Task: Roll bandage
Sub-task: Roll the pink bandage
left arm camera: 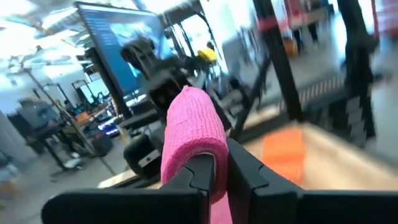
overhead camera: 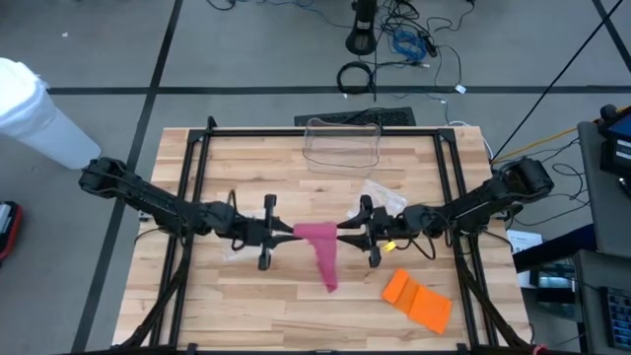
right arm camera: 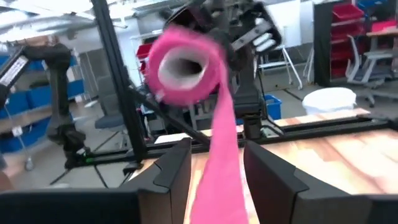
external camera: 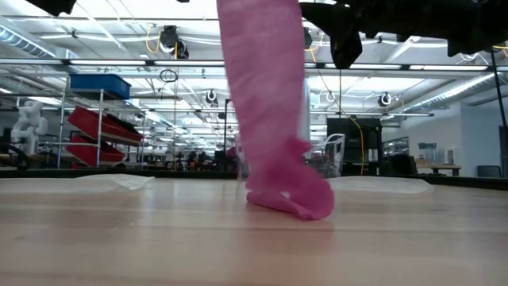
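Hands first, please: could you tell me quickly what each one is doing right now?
Left hand: closed on the pink bandage roll.
Right hand: open, with the hanging bandage strip between its fingers.

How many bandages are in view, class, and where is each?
2. A pink bandage hangs between the two grippers at mid-table, its tail reaching the wood; an orange bandage lies flat near the front right corner. Others may be hidden.

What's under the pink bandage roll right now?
A loose tail hangs from the bandage roll held in the left gripper, its crumpled end resting on the table. The table beneath that heap is covered.
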Available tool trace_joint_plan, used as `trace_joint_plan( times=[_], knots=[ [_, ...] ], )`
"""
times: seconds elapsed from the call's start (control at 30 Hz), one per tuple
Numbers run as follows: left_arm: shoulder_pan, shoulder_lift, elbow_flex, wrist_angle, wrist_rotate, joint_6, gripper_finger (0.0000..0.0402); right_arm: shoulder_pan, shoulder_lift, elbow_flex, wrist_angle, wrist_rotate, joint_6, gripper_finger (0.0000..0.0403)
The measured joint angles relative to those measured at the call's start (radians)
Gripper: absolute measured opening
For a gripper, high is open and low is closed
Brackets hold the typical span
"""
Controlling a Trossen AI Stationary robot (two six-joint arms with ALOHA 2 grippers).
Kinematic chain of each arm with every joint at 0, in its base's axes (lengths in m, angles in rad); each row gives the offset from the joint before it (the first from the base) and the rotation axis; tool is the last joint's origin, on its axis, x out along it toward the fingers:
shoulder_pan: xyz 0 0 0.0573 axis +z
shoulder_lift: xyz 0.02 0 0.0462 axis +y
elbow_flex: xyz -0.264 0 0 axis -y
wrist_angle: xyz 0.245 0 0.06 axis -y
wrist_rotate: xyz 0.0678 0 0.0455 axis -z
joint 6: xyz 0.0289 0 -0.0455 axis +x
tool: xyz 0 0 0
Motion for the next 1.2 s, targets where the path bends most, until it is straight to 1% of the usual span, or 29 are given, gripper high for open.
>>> trace_joint_plan(
  times=[0.1, 0.2, 0.43, 0.57, 0.7, 0.73, 0.93, 1.03, 1.13, 1.2],
  knots=[
    [0.0, 0.0, 0.0, 0.044, 0.0, -0.086, 0.0025, 0.029, -0.026, 0.001, -0.048, 0.004, -0.069, 0.0134],
    [0.007, 0.0, 0.0, 0.037, -0.001, -0.113, 0.0025, 0.047, -0.044, 0.001, -0.053, 0.023, -0.123, 0.0134],
    [0.027, 0.0, 0.0, 0.021, -0.007, -0.122, 0.0025, 0.045, -0.061, 0.003, -0.057, 0.036, -0.162, 0.0134],
    [0.027, 0.0, 0.0, 0.017, -0.006, -0.136, 0.0025, 0.017, -0.054, 0.034, -0.111, 0.068, -0.189, 0.0134],
    [0.027, 0.0, 0.0, 0.017, -0.003, -0.151, 0.0025, 0.003, -0.053, 0.058, -0.156, 0.179, -0.23, 0.0135],
    [0.026, 0.0, 0.0, 0.017, -0.002, -0.159, 0.0025, 0.003, -0.053, 0.061, -0.16, 0.192, -0.24, 0.0137],
    [0.026, 0.0, 0.0, 0.018, 0.0, -0.178, 0.0025, 0.004, -0.053, 0.065, -0.16, 0.174, -0.246, 0.0143],
    [0.026, 0.0, 0.0, 0.022, 0.0, -0.19, 0.0025, 0.0, -0.053, 0.065, -0.161, 0.145, -0.247, 0.014],
    [0.027, 0.0, 0.0, 0.041, 0.0, -0.221, 0.0025, -0.02, -0.053, 0.065, -0.162, 0.097, -0.232, 0.0116],
    [0.027, 0.0, 0.0, 0.043, 0.0, -0.25, 0.0025, -0.032, -0.053, 0.065, -0.158, 0.065, -0.214, 0.0077]
  ],
)
